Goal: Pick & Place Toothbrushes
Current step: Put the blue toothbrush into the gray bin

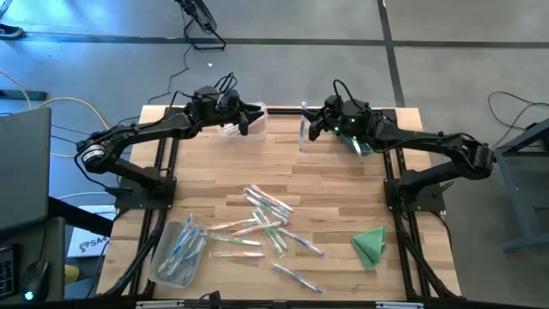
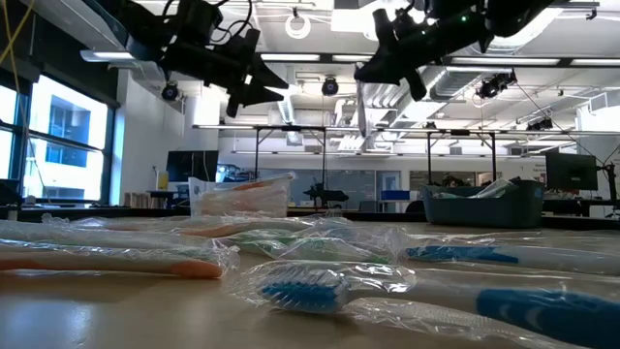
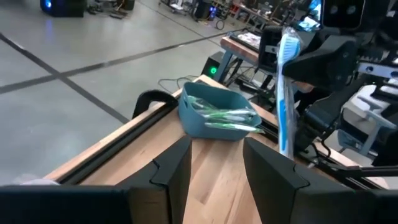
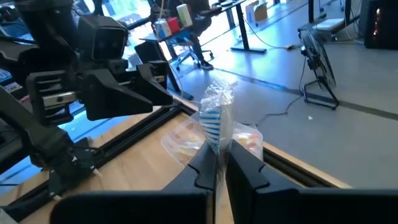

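My right gripper (image 4: 217, 155) is shut on a blue toothbrush (image 3: 285, 93) in a clear wrapper, held up over the table's far middle (image 1: 302, 133). My left gripper (image 3: 214, 165) is open and has nothing in it. It hangs in the air a little to the left of the right gripper (image 1: 255, 118), above a clear bin (image 4: 211, 140) of pink-orange toothbrushes. A blue-grey bin (image 3: 217, 115) with green toothbrushes stands under the right arm. Several loose wrapped toothbrushes (image 1: 262, 219) lie flat on the table's near middle. My right gripper pinches the wrapped blue toothbrush between its two fingers, just below the brush head (image 4: 216, 134). The fingers reach about level from the table's right side and lie across the toothbrush. It stands upright with its head up, and its handle (image 3: 286, 140) hangs below the fingers, clear of the table.
A clear tray (image 1: 176, 253) with more toothbrushes lies at the near left. A folded green cloth (image 1: 371, 245) lies at the near right. The wooden tabletop (image 1: 343, 197) is bare between the loose toothbrushes and the two far bins.
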`<state>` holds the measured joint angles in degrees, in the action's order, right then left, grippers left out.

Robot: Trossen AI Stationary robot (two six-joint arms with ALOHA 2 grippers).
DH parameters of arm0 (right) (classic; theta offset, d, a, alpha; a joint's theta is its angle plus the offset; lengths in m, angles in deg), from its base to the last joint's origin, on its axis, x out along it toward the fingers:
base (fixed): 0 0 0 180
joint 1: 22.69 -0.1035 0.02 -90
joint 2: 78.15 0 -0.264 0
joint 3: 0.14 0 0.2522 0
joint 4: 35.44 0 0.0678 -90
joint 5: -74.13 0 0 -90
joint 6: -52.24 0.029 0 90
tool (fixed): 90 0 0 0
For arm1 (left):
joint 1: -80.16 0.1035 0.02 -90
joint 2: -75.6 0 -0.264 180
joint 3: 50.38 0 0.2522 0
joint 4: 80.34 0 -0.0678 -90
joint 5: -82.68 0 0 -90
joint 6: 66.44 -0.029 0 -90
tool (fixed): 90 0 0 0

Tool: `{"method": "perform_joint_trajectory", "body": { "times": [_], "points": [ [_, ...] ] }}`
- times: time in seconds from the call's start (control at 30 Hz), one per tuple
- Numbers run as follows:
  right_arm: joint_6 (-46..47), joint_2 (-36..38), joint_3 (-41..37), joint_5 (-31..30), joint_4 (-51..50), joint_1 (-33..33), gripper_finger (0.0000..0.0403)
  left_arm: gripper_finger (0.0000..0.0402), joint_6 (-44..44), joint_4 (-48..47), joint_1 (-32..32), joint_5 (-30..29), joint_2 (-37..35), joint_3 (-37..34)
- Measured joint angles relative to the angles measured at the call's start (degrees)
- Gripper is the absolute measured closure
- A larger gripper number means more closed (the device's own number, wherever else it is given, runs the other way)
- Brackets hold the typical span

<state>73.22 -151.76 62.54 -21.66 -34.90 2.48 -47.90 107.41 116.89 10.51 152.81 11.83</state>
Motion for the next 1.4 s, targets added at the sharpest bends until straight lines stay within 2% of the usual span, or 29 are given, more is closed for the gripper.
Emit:
{"method": "perform_joint_trajectory", "body": {
  "times": [0.6,0.83,0.9,1.07,1.13,1.23,1.4],
  "points": [
    [-0.32,0.00,0.01,-0.27,1.42,-1.24,0.0396,0.0259,0.15,-0.28,0.00,0.26,-0.02,0.00],
    [-3.81,0.00,-0.01,-0.11,2.99,-3.64,0.0396,0.0259,-0.89,-0.28,-0.07,10.78,-0.02,0.00],
    [-4.76,0.00,0.01,-0.10,4.18,-4.35,0.0396,0.0257,-2.70,-0.28,-1.04,11.95,-0.02,0.00],
    [-5.80,0.00,0.01,-0.22,6.04,-5.58,0.0396,0.0242,-8.42,1.86,-5.06,11.86,-0.02,0.00],
    [-5.85,0.00,0.01,-0.24,6.20,-5.82,0.0396,0.0233,-9.60,2.81,-6.87,9.65,-0.07,0.02],
    [-6.00,0.00,0.01,-0.23,6.87,-6.34,0.0396,0.0217,-9.27,2.88,-8.50,6.05,-0.07,0.02],
    [-7.86,0.00,0.01,-0.23,9.14,-7.54,0.0396,0.0199,-6.35,3.59,-10.33,5.56,0.74,0.04]
  ]
}}
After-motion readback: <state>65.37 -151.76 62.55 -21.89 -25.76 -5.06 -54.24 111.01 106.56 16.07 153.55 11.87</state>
